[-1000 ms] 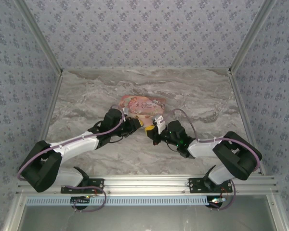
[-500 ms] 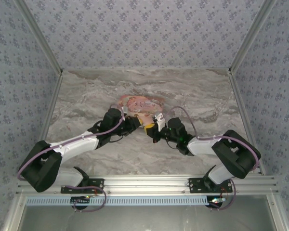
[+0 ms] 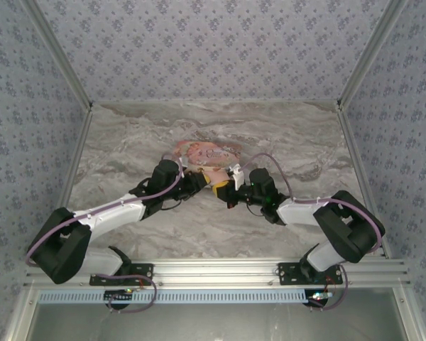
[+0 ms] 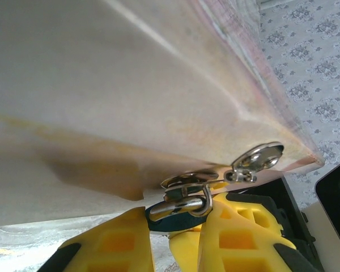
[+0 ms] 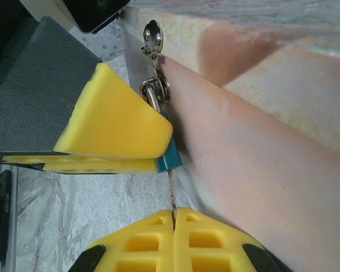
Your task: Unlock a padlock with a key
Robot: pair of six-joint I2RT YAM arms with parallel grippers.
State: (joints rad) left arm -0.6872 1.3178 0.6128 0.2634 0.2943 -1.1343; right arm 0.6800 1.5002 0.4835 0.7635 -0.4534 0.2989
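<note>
The small teal padlock (image 5: 170,158) hangs by its silvery shackle (image 4: 184,205) from a metal ring on the pink box (image 3: 208,153). My left gripper (image 4: 173,220) is shut on the padlock body (image 4: 169,221), one yellow finger (image 5: 114,122) on each side of it. The key (image 5: 172,195) is a thin silvery sliver whose tip reaches the underside of the padlock body. It is pinched edge-on in my right gripper (image 5: 174,214), which is shut just below it. In the top view the left gripper (image 3: 211,183) and right gripper (image 3: 224,190) meet at the box's near edge.
The box's pale side wall (image 5: 260,147) stands right beside the key and the right fingers. A metal clasp (image 4: 258,158) sits on the box a little past the shackle ring. Marble tabletop (image 3: 128,142) lies open all around, ringed by patterned walls.
My right wrist has turned slightly, almost in place. The left arm has held still.
</note>
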